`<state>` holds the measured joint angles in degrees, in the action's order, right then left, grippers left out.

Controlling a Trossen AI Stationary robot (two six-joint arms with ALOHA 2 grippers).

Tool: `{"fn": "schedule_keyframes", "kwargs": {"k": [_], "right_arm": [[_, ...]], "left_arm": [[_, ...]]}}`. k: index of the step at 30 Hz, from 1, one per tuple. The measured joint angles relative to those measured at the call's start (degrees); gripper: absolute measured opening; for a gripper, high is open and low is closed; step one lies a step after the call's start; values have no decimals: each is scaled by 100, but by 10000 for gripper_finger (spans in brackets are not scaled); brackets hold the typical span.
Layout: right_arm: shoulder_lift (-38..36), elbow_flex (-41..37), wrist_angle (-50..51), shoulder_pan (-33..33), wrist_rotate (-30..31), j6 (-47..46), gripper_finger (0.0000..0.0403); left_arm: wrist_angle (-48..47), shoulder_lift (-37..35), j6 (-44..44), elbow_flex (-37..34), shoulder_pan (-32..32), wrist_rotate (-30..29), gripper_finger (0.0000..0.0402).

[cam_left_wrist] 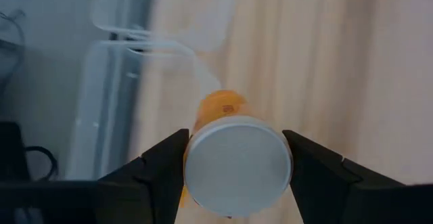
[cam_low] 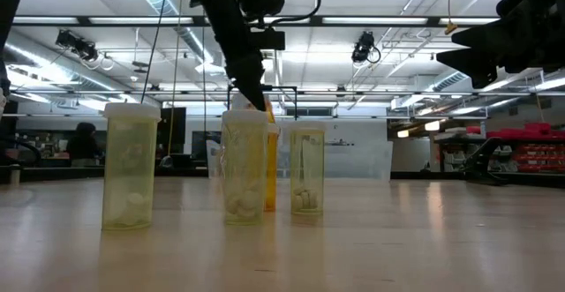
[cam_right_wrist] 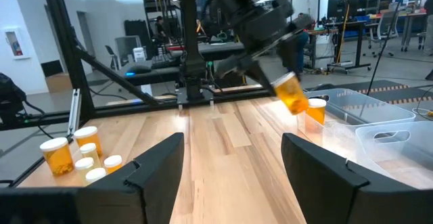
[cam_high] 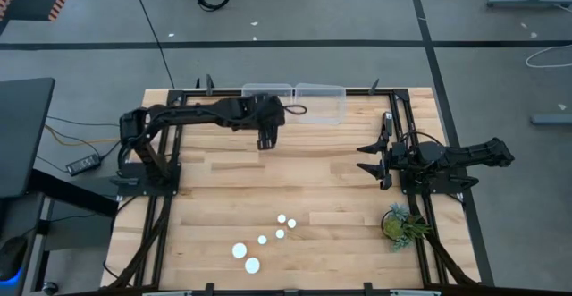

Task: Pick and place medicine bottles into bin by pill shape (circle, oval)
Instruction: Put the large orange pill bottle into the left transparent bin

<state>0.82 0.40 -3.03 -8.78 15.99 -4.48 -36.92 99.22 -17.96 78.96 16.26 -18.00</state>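
My left gripper point(cam_high: 266, 140) is over the far middle of the table, just near of the clear bins, shut on an orange pill bottle point(cam_right_wrist: 292, 93) with a white cap point(cam_left_wrist: 237, 164). Another white-capped orange bottle point(cam_right_wrist: 314, 110) stands inside the left bin. Several more bottles stand in a cluster point(cam_high: 268, 238) near the front edge, caps up; they also show in the low view point(cam_low: 131, 164) and the right wrist view point(cam_right_wrist: 67, 153). My right gripper point(cam_high: 374, 157) waits open and empty at the table's right side. My left gripper pinches the bottle's white cap by its rim point(cam_left_wrist: 196, 173) between its two fingers point(cam_left_wrist: 162, 163), one on each side. The fingers slant down from above. The bottle is lifted clear of the table and hangs tilted, its orange body point(cam_left_wrist: 220, 105) pointing away below the fingers.
Two clear plastic bins point(cam_high: 268, 92) point(cam_high: 320, 101) stand side by side at the far edge, also seen in the right wrist view point(cam_right_wrist: 379, 126). A small green plant point(cam_high: 402, 224) sits at the front right. Bare wood lies between the bins and the bottle cluster.
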Motion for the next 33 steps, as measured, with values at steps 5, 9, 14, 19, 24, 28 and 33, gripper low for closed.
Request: {"fn": "schedule_keyframes", "kwargs": {"k": [5, 9, 14, 19, 24, 28, 33], "right_arm": [[0, 2, 0, 2, 0, -1, 255], [0, 0, 0, 1, 0, -1, 255], [0, 0, 0, 0, 0, -1, 255], [-1, 0, 0, 1, 0, 1, 255], [0, 0, 0, 2, 0, -1, 255], [0, 0, 0, 2, 0, -1, 255], [0, 0, 0, 0, 0, -1, 255]], "left_arm": [[636, 0, -364, -1, 346, 0, 230], [1197, 0, -685, -2, 663, -2, 231], [1833, 0, -1028, -2, 1134, 198, 231], [2527, 33, -1200, -20, 1701, 1112, 231], [2960, 172, -912, -58, 2247, 1963, 231], [2890, 378, -521, -64, 2566, 2560, 230], [2346, 501, -188, -66, 2714, 2910, 226]]}}
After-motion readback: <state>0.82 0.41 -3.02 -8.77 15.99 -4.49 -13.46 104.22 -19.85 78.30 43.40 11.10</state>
